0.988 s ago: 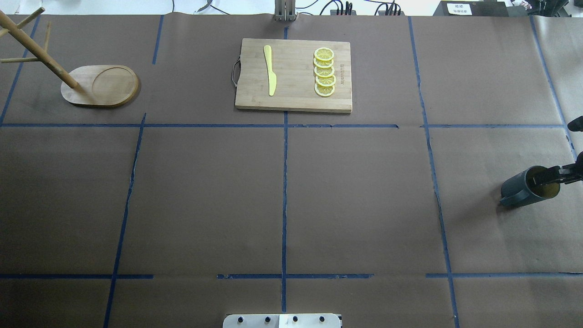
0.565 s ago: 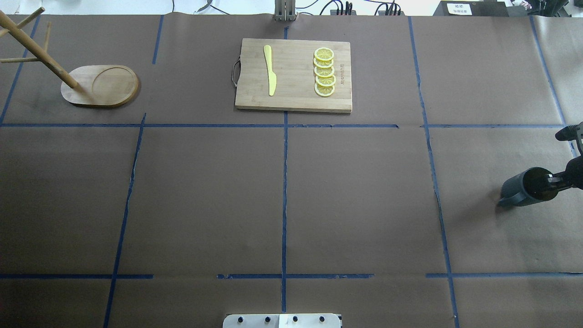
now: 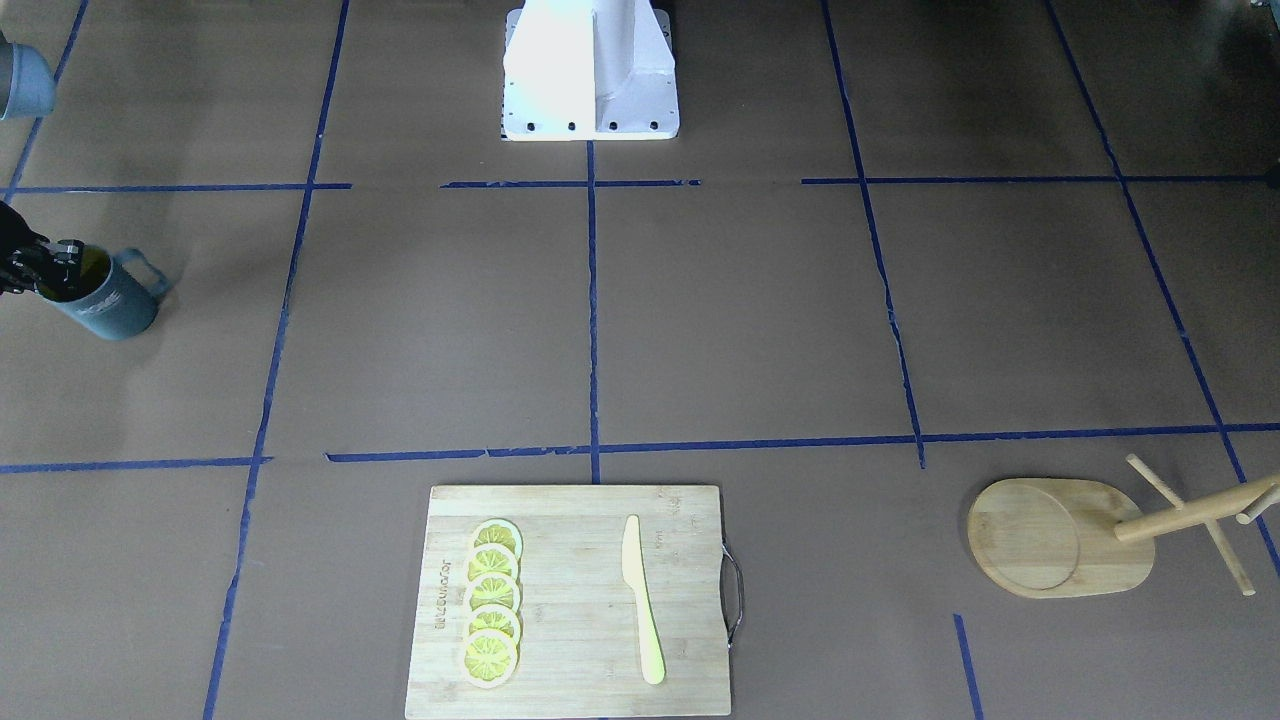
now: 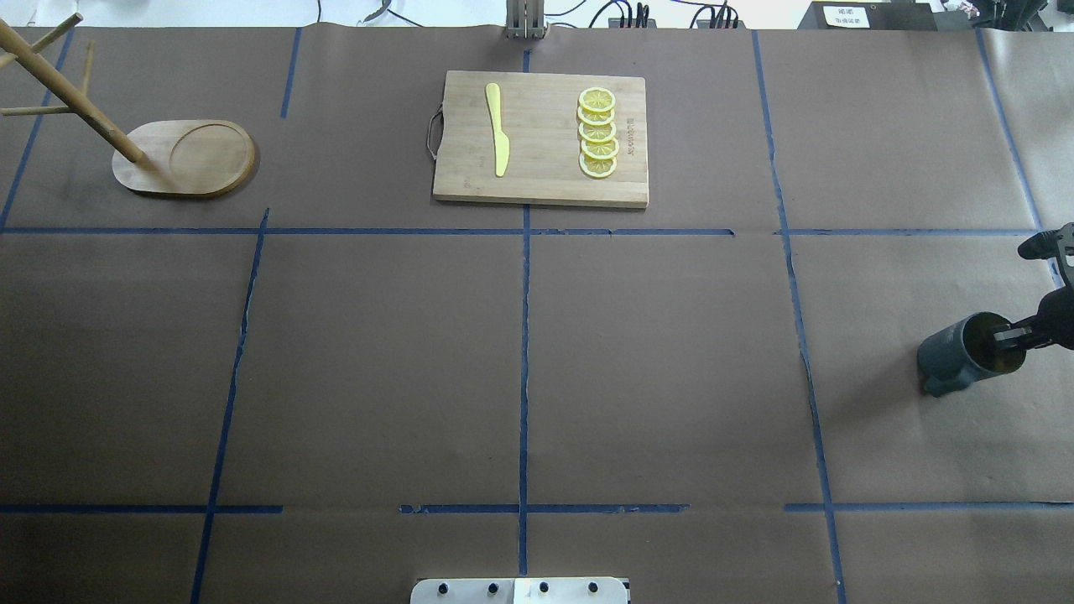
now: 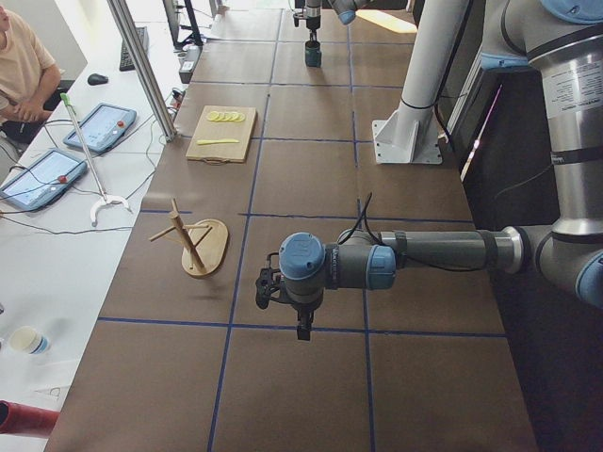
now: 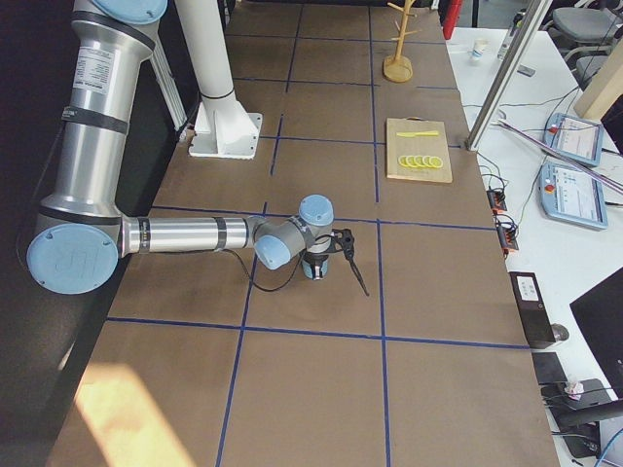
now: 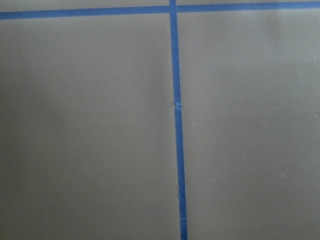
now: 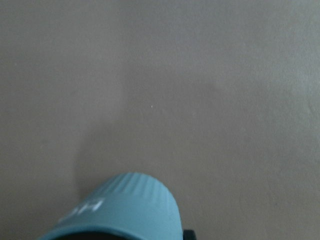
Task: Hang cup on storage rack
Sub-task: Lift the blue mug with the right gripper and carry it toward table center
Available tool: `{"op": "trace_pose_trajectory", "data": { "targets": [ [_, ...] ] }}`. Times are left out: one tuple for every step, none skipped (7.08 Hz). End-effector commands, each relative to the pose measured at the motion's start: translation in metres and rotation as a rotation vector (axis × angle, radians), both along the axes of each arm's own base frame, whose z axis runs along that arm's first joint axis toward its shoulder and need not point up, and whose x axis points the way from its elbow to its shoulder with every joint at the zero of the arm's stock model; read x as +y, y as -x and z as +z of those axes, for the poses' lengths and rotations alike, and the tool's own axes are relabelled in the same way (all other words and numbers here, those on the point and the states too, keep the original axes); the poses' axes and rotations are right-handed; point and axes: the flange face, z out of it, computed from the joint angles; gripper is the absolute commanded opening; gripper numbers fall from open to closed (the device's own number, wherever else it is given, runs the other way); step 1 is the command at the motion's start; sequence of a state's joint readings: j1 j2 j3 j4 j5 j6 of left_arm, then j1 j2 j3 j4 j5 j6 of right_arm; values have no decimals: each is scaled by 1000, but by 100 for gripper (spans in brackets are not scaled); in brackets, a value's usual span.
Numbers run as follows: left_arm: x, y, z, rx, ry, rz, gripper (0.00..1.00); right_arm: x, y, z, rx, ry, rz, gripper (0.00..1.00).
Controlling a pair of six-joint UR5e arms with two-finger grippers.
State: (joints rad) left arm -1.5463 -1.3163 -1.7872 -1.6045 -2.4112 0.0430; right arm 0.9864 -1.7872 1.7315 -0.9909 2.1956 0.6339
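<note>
Brown paper (image 4: 654,361) ruled with blue tape covers the table, and the cutting board (image 4: 541,134) lies mid-table on the side far from the robot. Well to the board's right, as the robot has it, and nearer the robot, the cup (image 4: 948,356) leans at the edge of the overhead view. The storage rack (image 4: 189,159) stands well to the board's left, about level with it, with nothing on the pegs that show.

From where I stand the cup looks rigid and ceramic: ribbed outside, probably slick at the lip, likely to chip if dropped. It seems small and light, yet pinched by one wall its weight hangs off to the side, which would explain the lean. The rim opposite the loop handle is a fair place to take it, since the handle must be free for a peg.

The right claw (image 4: 1009,335) is pressed onto that rim, one finger inside the olive mouth, the other outside the wall. Whether the cup's foot clears the paper I cannot tell. The left claw (image 5: 300,328) shows only from the side camera, over the paper well to the board's left and nearer the robot; how far it is spread I cannot tell.
</note>
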Motion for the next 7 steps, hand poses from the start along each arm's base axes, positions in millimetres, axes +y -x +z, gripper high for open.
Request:
{"op": "trace_pose_trajectory", "data": {
  "targets": [
    [0, 0, -1, 2, -1, 0, 100, -1, 2, -18, -24, -17, 2, 0],
    [0, 0, -2, 3, -3, 0, 100, -2, 3, -42, -51, -28, -1, 0],
    [0, 0, -2, 3, -3, 0, 100, -14, 13, -75, -69, 3, 29, 0],
    [0, 0, -2, 3, -3, 0, 100, -36, 37, -118, -80, 48, 67, 0],
    [0, 0, -2, 5, -3, 0, 100, -55, 78, -165, -99, 71, 74, 0],
    [0, 0, -3, 5, -4, 0, 100, -66, 127, -218, -100, 128, 89, 0],
    [0, 0, -3, 6, -4, 0, 100, -64, 183, -275, -69, 158, 118, 0]
  ]
}}
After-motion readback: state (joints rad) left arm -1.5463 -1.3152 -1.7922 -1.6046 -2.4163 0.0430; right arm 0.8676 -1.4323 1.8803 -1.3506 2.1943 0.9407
